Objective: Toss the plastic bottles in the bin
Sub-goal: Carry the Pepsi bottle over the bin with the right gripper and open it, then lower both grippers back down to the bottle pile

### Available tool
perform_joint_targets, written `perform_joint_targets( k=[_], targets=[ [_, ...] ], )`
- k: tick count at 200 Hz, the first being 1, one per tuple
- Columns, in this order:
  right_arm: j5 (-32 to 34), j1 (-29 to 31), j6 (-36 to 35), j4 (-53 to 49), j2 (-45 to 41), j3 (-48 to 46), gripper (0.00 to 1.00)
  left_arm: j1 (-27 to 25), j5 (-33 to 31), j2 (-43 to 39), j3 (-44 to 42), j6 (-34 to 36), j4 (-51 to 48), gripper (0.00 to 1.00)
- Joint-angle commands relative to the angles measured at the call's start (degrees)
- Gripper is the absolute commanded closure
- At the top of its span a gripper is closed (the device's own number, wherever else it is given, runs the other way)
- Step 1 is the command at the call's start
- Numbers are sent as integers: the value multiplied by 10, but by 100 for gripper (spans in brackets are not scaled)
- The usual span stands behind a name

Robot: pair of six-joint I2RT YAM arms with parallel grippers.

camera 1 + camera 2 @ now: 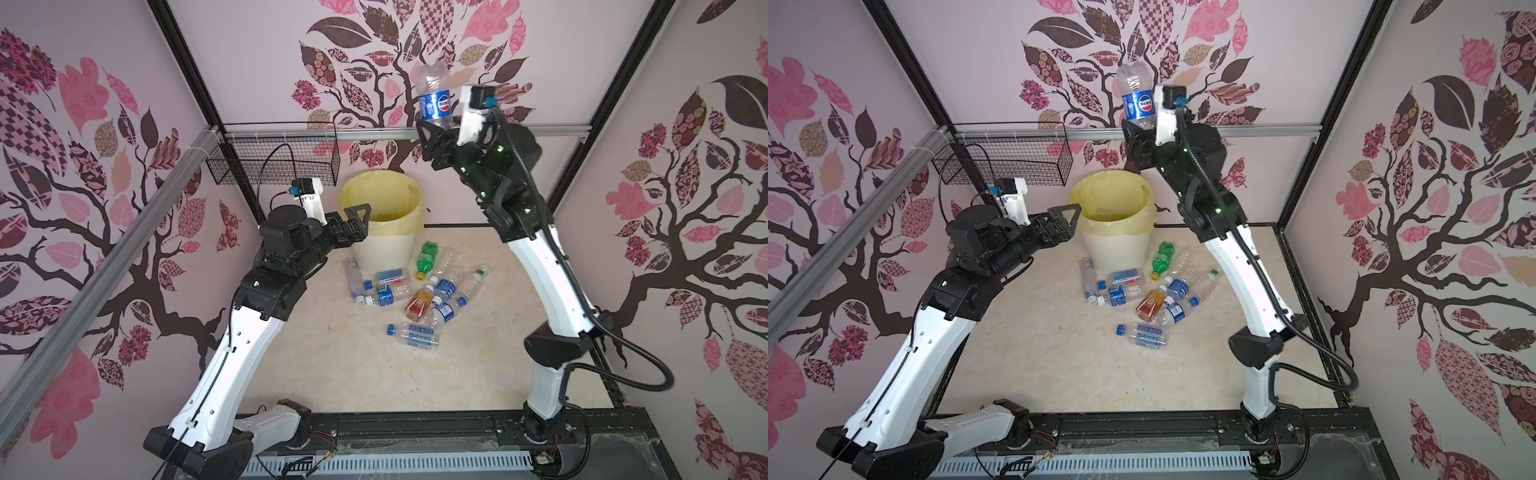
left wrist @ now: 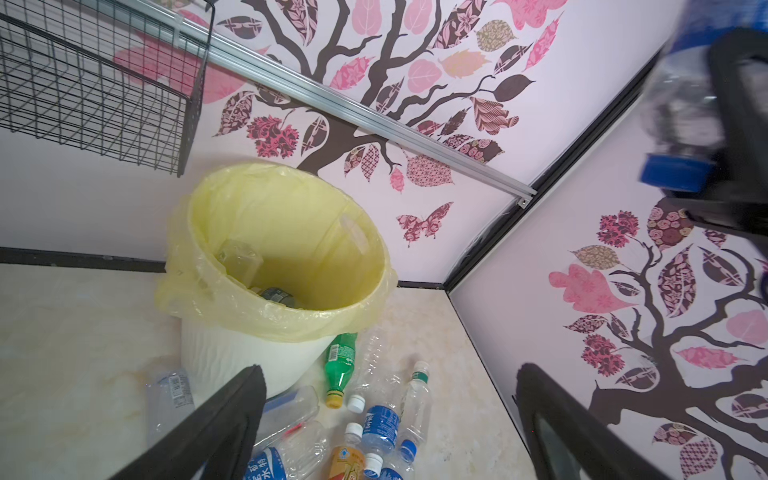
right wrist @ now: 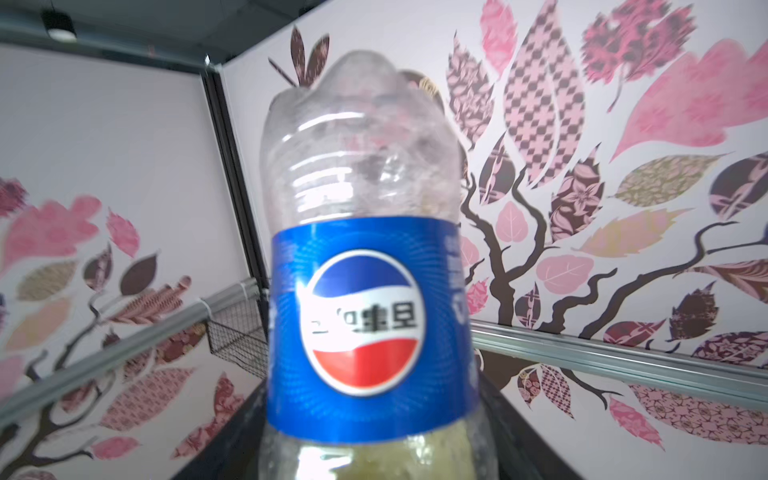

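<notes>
My right gripper [image 1: 434,133] is raised high, above and a little right of the bin, opening around the neck end of a clear plastic bottle with a blue Pepsi label [image 1: 434,95] [image 3: 370,249]. That bottle stands upside down, base up. The cream ribbed bin [image 1: 384,249] [image 2: 249,357] with its pale yellow bag stands against the back wall; a clear bottle [image 2: 239,257] lies inside it. Several plastic bottles [image 1: 415,291] lie on the floor before the bin, among them a green one [image 1: 426,257] and an amber one [image 1: 419,301]. My left gripper [image 1: 357,222] [image 2: 392,374] hangs open and empty at the bin's left rim.
A black wire mesh basket [image 1: 282,160] [image 2: 91,91] hangs on the back rail, left of the bin. Patterned walls close in the back and both sides. A lone clear bottle [image 1: 413,334] lies nearest the front on the pale marble floor [image 1: 332,374].
</notes>
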Motion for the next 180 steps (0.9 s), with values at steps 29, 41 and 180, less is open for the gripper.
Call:
perform_joint_targets(
  k=[29,41,180],
  targets=[
    [-25,-16,40,1,68,-30,7,6,-37,-21,-28,28,-32,3],
    [-24,-16,39,-5,70,-19,4,6,-34,-26,-35,31,-37,3],
    [8,-17,55,-85,-172,-320,0,6,52,-31,-107,-44,-102,3]
  ],
)
